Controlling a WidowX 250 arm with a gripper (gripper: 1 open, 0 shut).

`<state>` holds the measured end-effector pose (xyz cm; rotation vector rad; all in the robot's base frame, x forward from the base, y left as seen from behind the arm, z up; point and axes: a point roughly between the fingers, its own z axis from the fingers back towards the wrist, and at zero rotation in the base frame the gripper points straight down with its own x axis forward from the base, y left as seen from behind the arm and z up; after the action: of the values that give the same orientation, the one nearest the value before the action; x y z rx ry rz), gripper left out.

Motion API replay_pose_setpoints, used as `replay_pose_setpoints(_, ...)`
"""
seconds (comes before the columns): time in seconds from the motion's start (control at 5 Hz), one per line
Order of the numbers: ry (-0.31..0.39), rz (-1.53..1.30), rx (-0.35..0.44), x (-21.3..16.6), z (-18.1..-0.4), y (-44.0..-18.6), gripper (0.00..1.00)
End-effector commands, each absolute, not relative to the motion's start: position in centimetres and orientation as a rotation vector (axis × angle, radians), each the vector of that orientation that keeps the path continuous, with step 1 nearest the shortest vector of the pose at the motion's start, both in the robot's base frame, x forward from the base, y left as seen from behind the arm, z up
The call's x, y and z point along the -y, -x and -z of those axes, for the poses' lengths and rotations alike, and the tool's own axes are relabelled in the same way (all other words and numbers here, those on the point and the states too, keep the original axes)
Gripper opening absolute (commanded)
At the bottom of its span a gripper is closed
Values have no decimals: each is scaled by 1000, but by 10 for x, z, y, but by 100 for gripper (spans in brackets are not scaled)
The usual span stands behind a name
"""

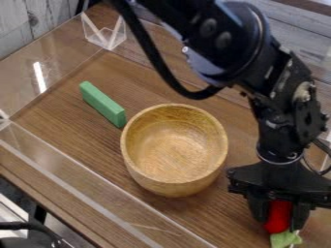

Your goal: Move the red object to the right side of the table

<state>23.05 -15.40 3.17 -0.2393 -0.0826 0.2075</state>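
Note:
The red object point(278, 216) is a small glossy red toy fruit with a yellow-green leafy end point(287, 238). It lies low over the brown wood-grain table point(72, 136), near the front right corner. My gripper point(280, 212) points almost straight down over it. The two black fingers stand partly open around it, so the gripper is not shut on it. The upper part of the fruit is hidden by the gripper body. I cannot tell whether the fruit rests on the tabletop.
A wooden bowl point(132, 155) stands just left of the gripper. A green rectangular block point(103, 103) lies further left and back. Clear acrylic walls point(58, 184) edge the table. A small clear stand point(104, 34) is at the back.

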Motion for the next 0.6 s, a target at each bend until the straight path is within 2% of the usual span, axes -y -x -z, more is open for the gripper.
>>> replay_pose_setpoints(0.0, 236, -167, 104, 156, -34, -234, 0)
replay_pose_setpoints(0.4, 214, -204, 118, 145, -89, -229, 0)
